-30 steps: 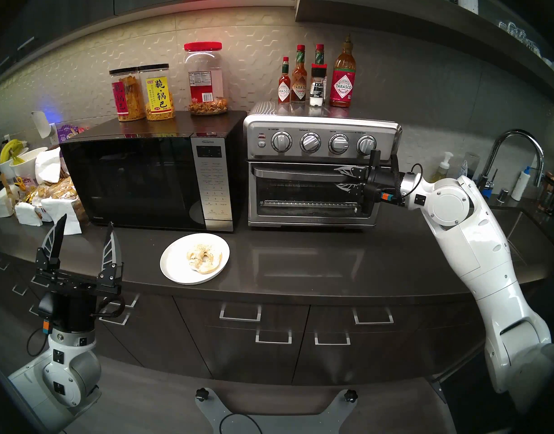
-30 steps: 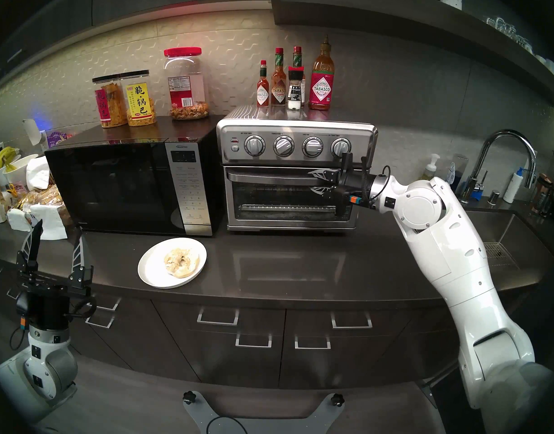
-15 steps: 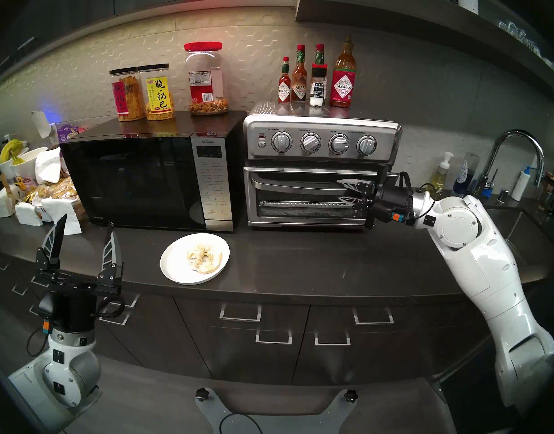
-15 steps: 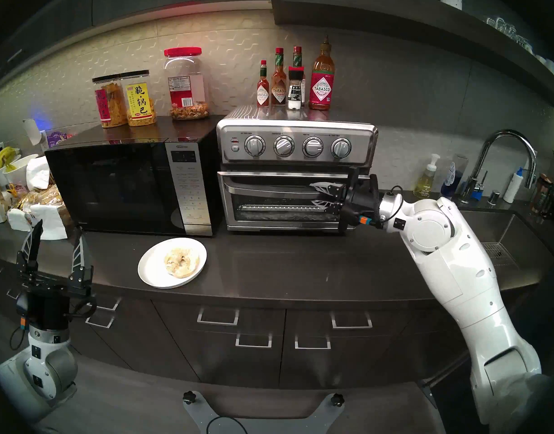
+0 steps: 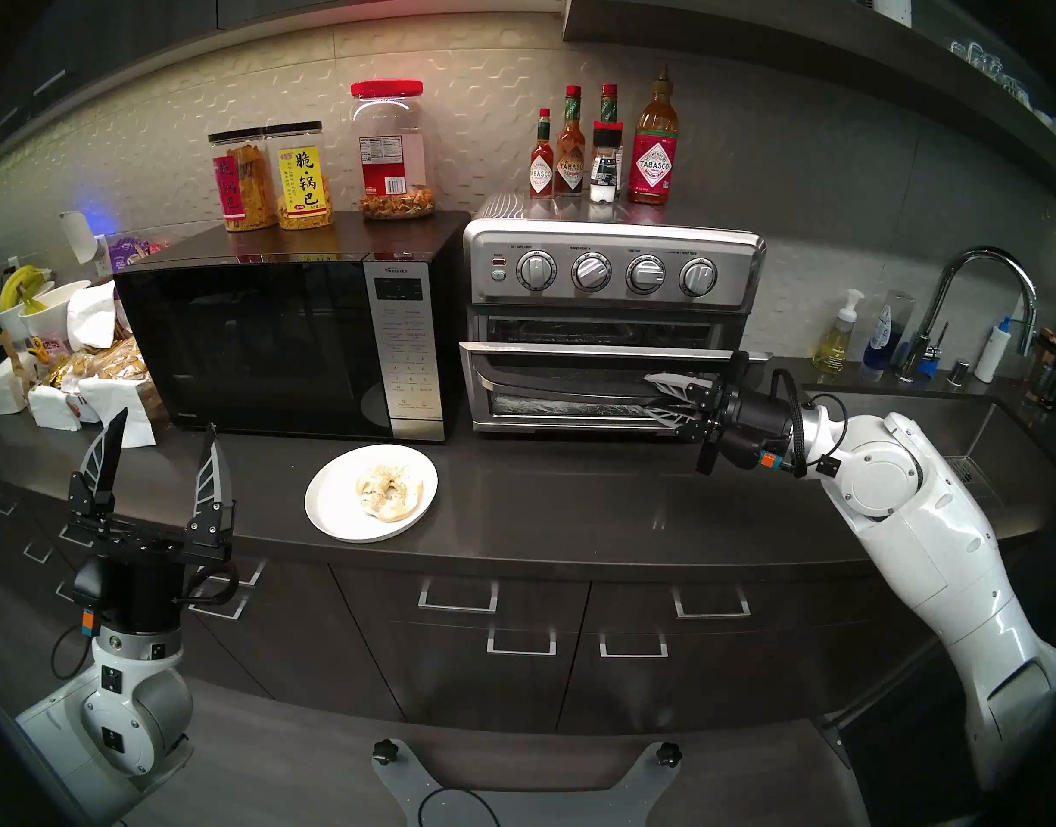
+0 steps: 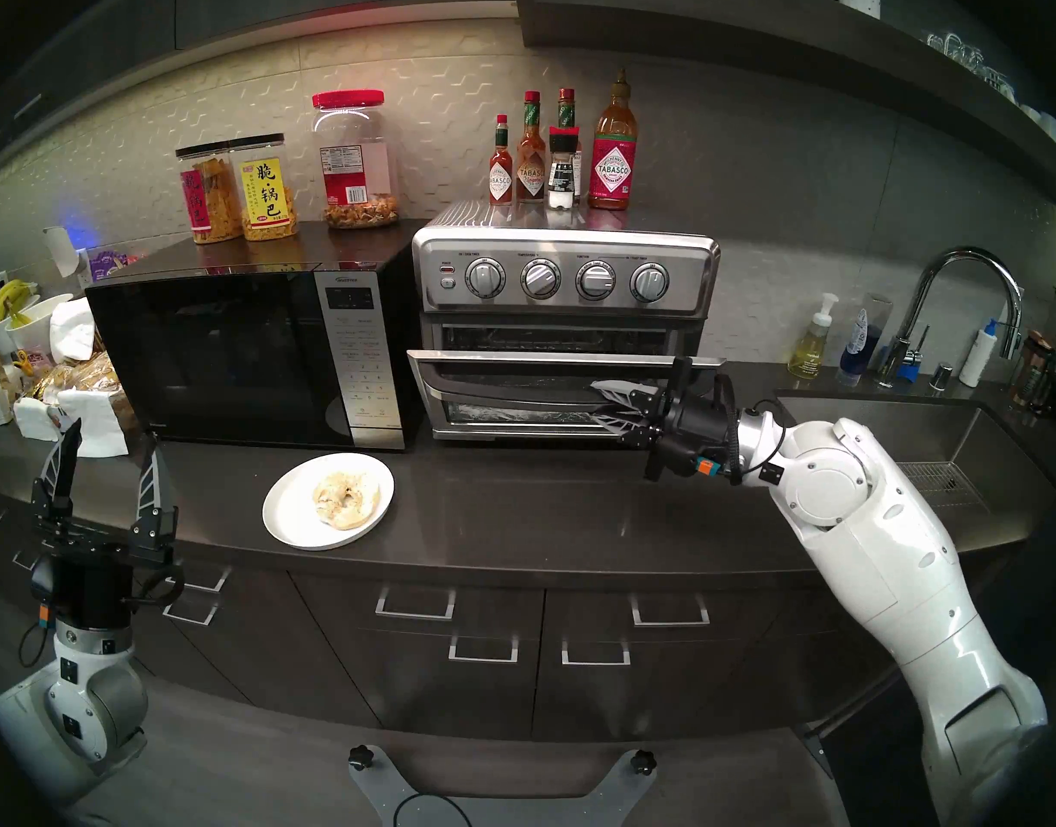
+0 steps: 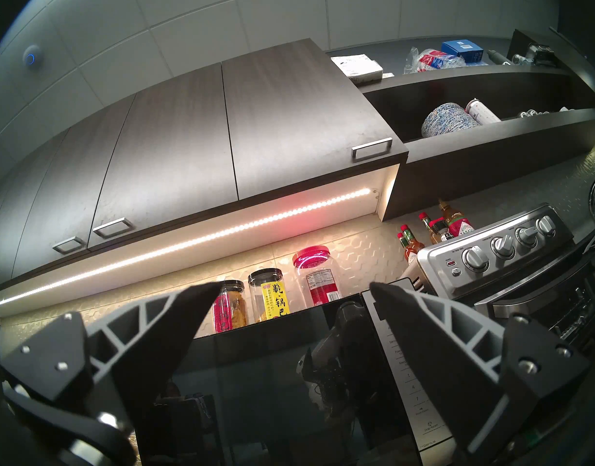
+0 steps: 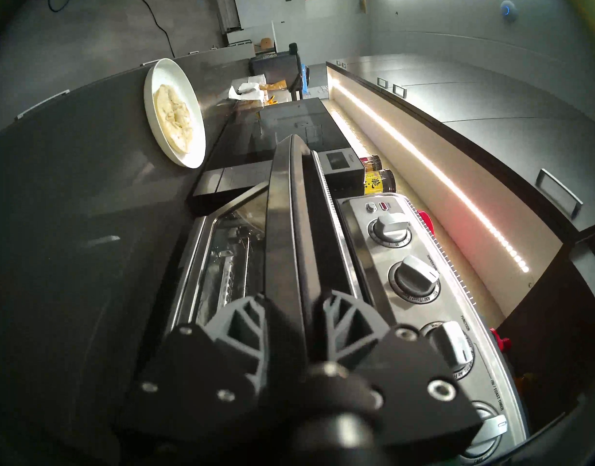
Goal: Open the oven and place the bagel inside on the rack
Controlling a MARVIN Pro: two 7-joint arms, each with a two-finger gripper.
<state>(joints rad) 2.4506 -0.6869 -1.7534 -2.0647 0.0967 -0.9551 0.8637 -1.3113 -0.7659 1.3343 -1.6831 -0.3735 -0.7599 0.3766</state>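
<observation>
Oven (image 5: 612,324) door (image 5: 573,384) stands partly lowered, not yet flat. Right gripper (image 5: 654,399), at the door's 3 o'clock end, has its fingers closed on the bar handle (image 5: 549,388). Left gripper (image 5: 155,456) idles at the tabletop's (image 5: 573,497) 9 o'clock edge, fingers spread wide, holding nothing. Bagel (image 5: 389,490) lies untouched on the white plate (image 5: 334,518), at 7 o'clock of the oven. Outstanding, in my judgement: finish lowering the door, pick the bagel, set it on the rack.
</observation>
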